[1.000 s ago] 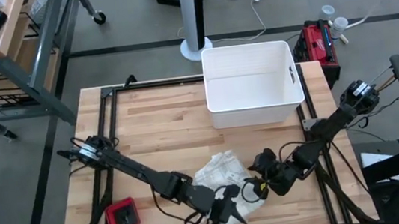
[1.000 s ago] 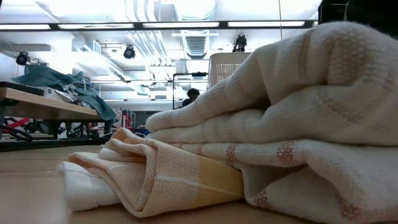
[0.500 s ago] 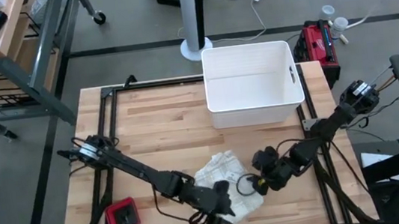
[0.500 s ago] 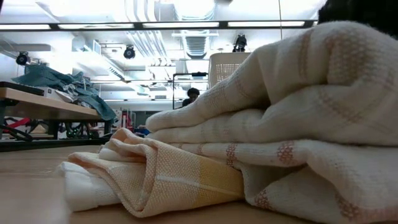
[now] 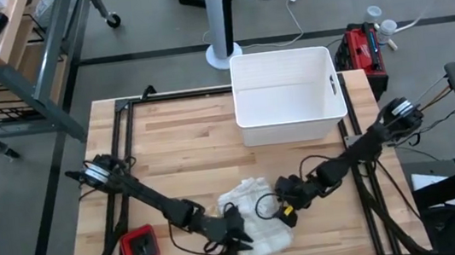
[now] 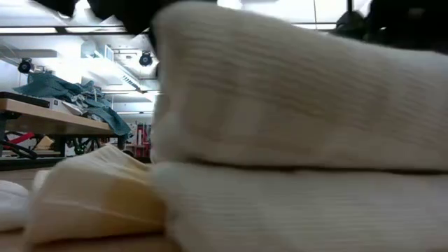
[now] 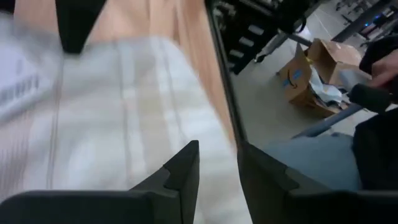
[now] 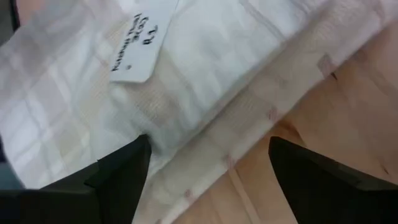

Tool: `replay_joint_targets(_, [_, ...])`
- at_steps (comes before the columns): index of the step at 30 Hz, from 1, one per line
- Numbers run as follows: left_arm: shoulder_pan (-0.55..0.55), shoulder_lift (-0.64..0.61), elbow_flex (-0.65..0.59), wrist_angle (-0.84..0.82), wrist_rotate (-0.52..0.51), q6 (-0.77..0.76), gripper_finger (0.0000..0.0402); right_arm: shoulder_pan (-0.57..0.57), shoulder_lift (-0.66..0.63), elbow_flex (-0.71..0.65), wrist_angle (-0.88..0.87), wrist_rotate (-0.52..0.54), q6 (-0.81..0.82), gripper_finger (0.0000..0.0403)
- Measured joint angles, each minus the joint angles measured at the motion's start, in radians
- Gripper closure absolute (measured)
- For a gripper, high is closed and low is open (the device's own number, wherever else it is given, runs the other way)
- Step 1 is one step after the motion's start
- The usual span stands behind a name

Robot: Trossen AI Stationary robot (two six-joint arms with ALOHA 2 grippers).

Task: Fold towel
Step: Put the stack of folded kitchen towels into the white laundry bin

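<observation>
One rumpled checked woven towel (image 5: 250, 212), wood table (image 5: 187, 149)

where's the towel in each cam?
High: towel crumpled at the table's near edge, between both grippers.
Low: fills most of the frame.
Left wrist: beyond the fingers.
Right wrist: across the frame.
Shared landmark: the wooden table.

Overhead, the high camera looks straight down on the whole wooden table (image 5: 179, 150), the towel (image 5: 250, 215) lying well below the white bin (image 5: 288, 95). The low camera sits at tabletop level, so near the towel (image 6: 294, 140) that cloth fills most of its frame, room behind. Both wrist cameras hover close above the same towel (image 7: 112, 112) (image 8: 205, 81).
</observation>
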Motion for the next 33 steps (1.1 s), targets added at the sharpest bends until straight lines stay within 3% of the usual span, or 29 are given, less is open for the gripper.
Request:
replay_joint_targets(4, [-0.025, -0.014, -0.095, 0.092, -0.004, -0.074, 0.0299, -0.036, 0.054, 0.001, 0.033, -0.022, 0.009, 0.0088])
replay_joint_targets(12, [-0.061, -0.091, -0.254, 0.130, -0.059, -0.424, 0.0277, -0.055, 0.107, 0.004, 0.113, -0.064, 0.021, 0.0093])
replay_joint_targets(14, [-0.070, -0.115, -0.284, 0.192, -0.059, -0.451, 0.0270, -0.055, 0.107, 0.003, 0.131, -0.063, 0.011, 0.0092])
replay_joint_targets(21, [-0.071, -0.145, -0.327, 0.407, -0.061, -0.410, 0.0246, -0.057, 0.104, 0.003, 0.134, -0.042, -0.013, 0.0097])
replay_joint_targets(25, [-0.087, -0.145, -0.327, 0.518, -0.052, -0.234, 0.0238, -0.057, 0.104, 0.003, 0.136, -0.032, -0.022, 0.0099])
replay_joint_targets(33, [-0.091, -0.145, -0.308, 0.565, -0.082, -0.097, 0.0236, -0.057, 0.104, 0.003, 0.140, -0.023, -0.039, 0.0099])
